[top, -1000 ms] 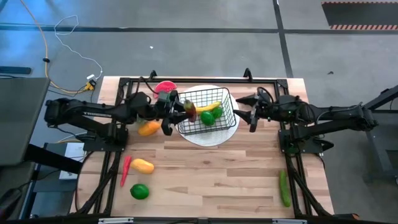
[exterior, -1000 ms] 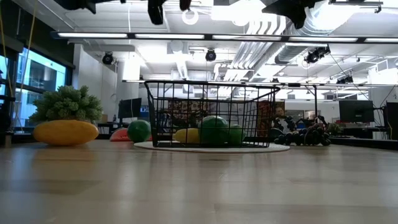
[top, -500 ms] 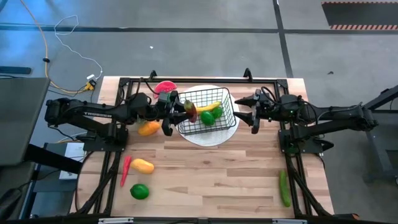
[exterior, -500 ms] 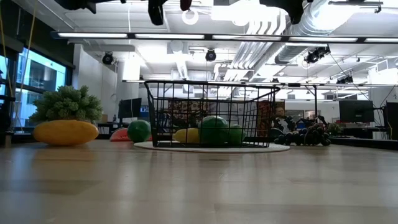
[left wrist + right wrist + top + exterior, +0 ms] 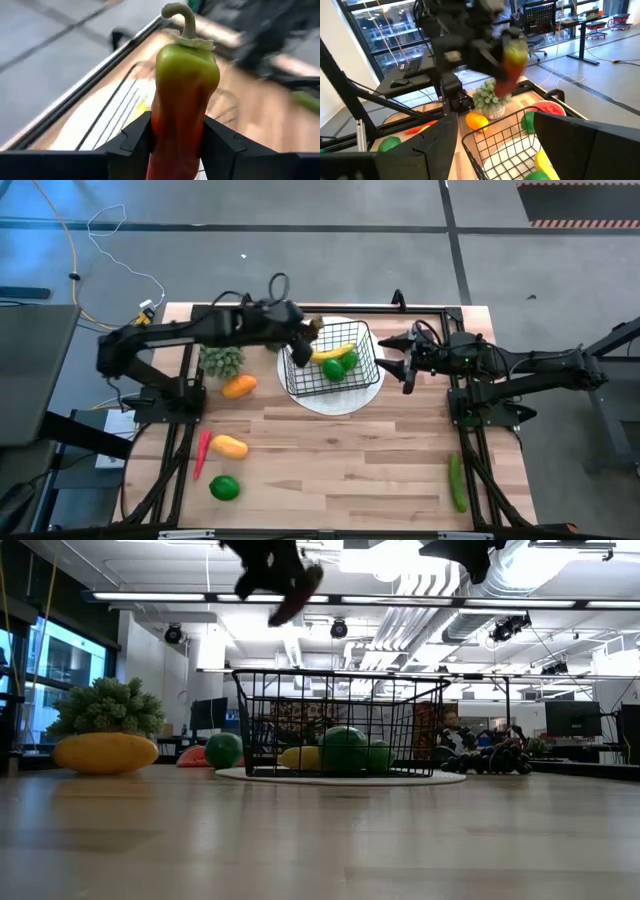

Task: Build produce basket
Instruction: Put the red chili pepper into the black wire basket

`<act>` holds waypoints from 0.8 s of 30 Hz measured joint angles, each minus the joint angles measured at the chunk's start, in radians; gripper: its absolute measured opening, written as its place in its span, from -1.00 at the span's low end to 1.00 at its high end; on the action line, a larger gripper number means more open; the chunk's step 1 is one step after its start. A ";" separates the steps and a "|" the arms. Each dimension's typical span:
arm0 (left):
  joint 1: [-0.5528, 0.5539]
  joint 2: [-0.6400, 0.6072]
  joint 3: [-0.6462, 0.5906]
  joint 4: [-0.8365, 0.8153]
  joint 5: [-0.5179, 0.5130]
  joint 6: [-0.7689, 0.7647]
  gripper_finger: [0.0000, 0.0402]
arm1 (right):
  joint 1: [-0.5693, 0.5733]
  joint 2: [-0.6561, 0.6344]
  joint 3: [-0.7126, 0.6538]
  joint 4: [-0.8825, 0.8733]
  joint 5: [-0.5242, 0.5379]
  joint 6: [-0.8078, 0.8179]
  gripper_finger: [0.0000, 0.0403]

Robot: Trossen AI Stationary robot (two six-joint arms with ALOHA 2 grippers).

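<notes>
My left gripper (image 5: 298, 340) is shut on a pepper (image 5: 185, 85) with a red body, a green top and a curled stem, high over the far left corner of the black wire basket (image 5: 345, 375). The basket stands on a round white plate (image 5: 330, 402) and holds a banana (image 5: 335, 352) and two limes (image 5: 334, 369). My right gripper (image 5: 400, 360) hangs open and level just right of the basket, above its rim, touching nothing. In the low view the pepper (image 5: 300, 590) slants down above the basket (image 5: 340, 720). My left gripper pinches the pepper's red lower body (image 5: 172, 135) between its two fingers (image 5: 132, 137), one on each side. The green top and stem stick out beyond the fingertips. The fingers slant down toward the table's right. The pepper is lifted clear of basket and table.
A leafy green bunch (image 5: 222, 362) and an orange fruit (image 5: 238, 387) lie left of the plate. Near the front left lie a red pepper (image 5: 203, 452), a yellow-orange fruit (image 5: 230, 447) and a lime (image 5: 225, 488). A cucumber (image 5: 457, 482) lies front right. A watermelon slice (image 5: 547, 107) lies beyond the basket.
My left gripper has swung toward the table's far edge and slightly right, tipping from about level to a downward slant. The pepper has turned with it, still held, and the leafy bunch under the arm is now uncovered.
</notes>
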 joint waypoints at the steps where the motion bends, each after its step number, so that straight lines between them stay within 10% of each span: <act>1: 0.011 0.029 0.002 -0.004 -0.002 -0.034 -0.35 | 0.000 0.000 0.000 0.000 0.000 0.000 0.23; 13: 0.029 0.317 0.003 -0.036 0.031 -0.438 -0.35 | 0.000 0.000 0.000 -0.009 0.000 0.027 0.23; 24: -0.021 0.344 0.003 -0.104 -0.347 -0.806 -0.35 | 0.000 0.000 0.000 -0.013 -0.001 0.030 0.23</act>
